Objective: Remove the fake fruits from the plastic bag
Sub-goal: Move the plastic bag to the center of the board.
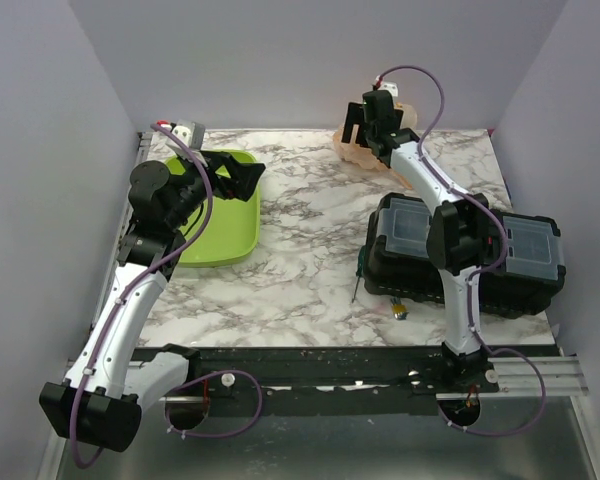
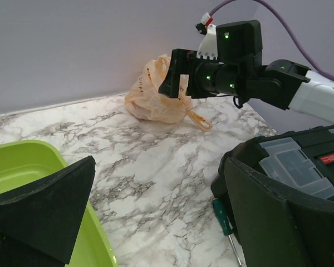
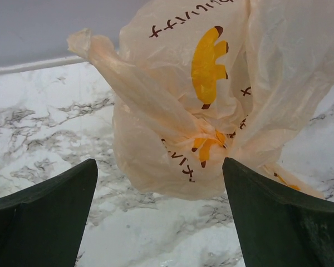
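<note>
Filling the lower corners of the right wrist view, the two dark fingers of the right claw are spread wide with nothing held between them, and the plastic bag is framed in the gap just beyond the tips. The bag sits at the far edge of the bench, right of its middle, against the back wall. No fake fruits can be seen in any view. Only flat orange prints show on the film, so the fruits are judged to be inside the bulging bag, and none has been taken out. The step in hand is judged to be the approach to the bag. The next move calls for the film or a handle to be pinched so that the mouth can be opened or the bag tipped. The left claw is likewise wide and empty, held over the far right rim of the lime-green tray by the left edge, well apart from the bag. The gathered neck and the prints are shown only by the right wrist view. The left wrist view shows a loop handle trailing on the bench and a green-handled screwdriver beside the black tool case. From above, the bag is largely hidden by the right wrist. Contact between fingers and film cannot be told.
</note>
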Controlling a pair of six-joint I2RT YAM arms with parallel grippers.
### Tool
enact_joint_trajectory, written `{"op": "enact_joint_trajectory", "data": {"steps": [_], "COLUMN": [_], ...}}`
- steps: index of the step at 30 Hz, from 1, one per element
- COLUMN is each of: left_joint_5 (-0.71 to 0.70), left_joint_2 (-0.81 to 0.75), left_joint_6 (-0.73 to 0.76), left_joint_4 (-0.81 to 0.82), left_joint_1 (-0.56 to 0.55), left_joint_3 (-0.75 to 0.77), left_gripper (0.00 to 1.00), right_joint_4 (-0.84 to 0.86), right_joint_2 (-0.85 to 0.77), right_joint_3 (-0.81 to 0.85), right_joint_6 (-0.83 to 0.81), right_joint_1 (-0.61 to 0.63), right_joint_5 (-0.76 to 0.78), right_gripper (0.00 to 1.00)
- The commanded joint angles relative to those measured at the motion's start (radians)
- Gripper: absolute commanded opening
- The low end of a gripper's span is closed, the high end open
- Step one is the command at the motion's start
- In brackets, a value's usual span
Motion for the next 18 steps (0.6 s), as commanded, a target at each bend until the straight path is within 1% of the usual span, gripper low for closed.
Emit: {"op": "enact_joint_trajectory", "data": {"steps": [1, 7, 9, 12, 14, 16, 17, 18], "left_joint_5": [0.032, 0.039, 0.04, 0.036, 0.036, 0.039, 0.042, 0.044], "left_joint_2": [-0.001, 0.003, 0.007, 0.009, 0.009, 0.011, 0.013, 0.017], "left_joint_6": [-0.02, -0.027, -0.029, -0.028, -0.027, -0.03, -0.032, -0.035], "left_joint_4": [0.034, 0.038, 0.04, 0.037, 0.037, 0.037, 0.037, 0.038], "left_joint_1": [-0.002, -0.002, -0.002, -0.002, -0.002, -0.002, -0.002, -0.002], "left_joint_3": [-0.002, -0.004, -0.005, -0.005, -0.005, -0.004, -0.004, -0.003], "left_gripper": [0.99, 0.99, 0.99, 0.99, 0.99, 0.99, 0.99, 0.99], "right_joint_4": [0.036, 0.064, 0.068, 0.068, 0.073, 0.076, 0.074, 0.069], "right_joint_2": [0.081, 0.112, 0.117, 0.119, 0.117, 0.118, 0.117, 0.115], "right_joint_3": [0.065, 0.067, 0.065, 0.058, 0.055, 0.056, 0.057, 0.059], "right_joint_6": [-0.059, -0.093, -0.104, -0.112, -0.127, -0.143, -0.152, -0.152], "right_joint_1": [-0.001, -0.001, 0.0, 0.0, 0.0, 0.0, 0.0, 0.0], "right_joint_5": [0.031, 0.035, 0.021, 0.006, -0.006, -0.018, -0.026, -0.032], "right_gripper": [0.95, 0.89, 0.82, 0.63, 0.57, 0.55, 0.52, 0.46]}}
